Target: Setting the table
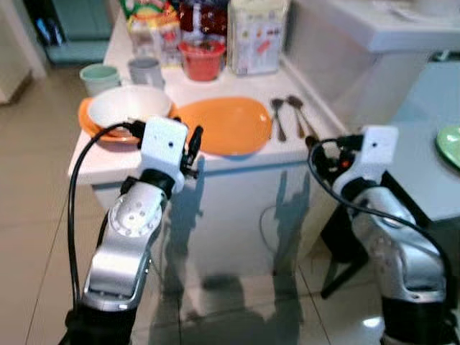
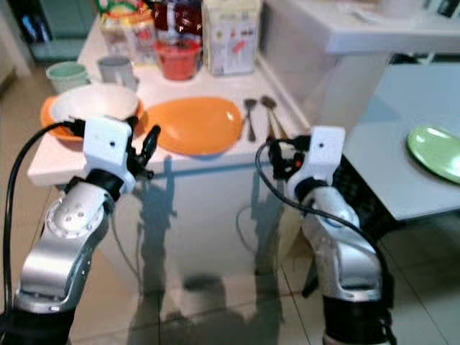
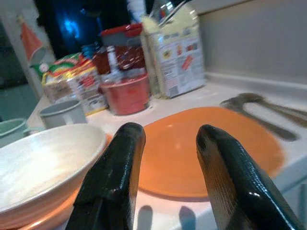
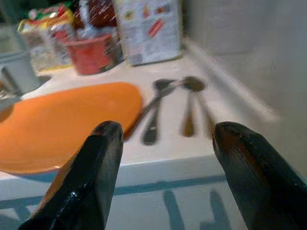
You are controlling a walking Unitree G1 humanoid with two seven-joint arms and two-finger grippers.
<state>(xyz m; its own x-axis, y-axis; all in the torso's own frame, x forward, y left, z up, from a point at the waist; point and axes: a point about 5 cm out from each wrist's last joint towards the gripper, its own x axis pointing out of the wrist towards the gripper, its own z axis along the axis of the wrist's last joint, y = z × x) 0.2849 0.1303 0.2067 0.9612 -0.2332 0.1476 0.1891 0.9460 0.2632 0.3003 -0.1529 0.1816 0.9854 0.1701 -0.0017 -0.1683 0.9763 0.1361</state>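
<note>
A large orange plate [image 1: 226, 126] lies at the front of the white counter [image 1: 215, 90]. To its left a white bowl [image 1: 129, 106] rests on a second orange plate [image 1: 90, 122]. Several pieces of cutlery lie to the right of the big plate. My left gripper [image 3: 170, 132] is open and hovers at the counter's front edge, between the bowl and the big plate [image 3: 206, 148]. My right gripper [image 4: 168, 129] is open too, held just before the counter edge and facing the cutlery. Neither gripper holds anything.
Two cups [image 1: 100, 75] [image 1: 146, 70], a red tub [image 1: 203, 59], a carton [image 1: 257, 36] and food bags stand at the counter's back. A grey table [image 1: 424, 172] with a green plate [image 1: 451, 144] is at the right. A tall white worktop [image 1: 381, 29] rises behind it.
</note>
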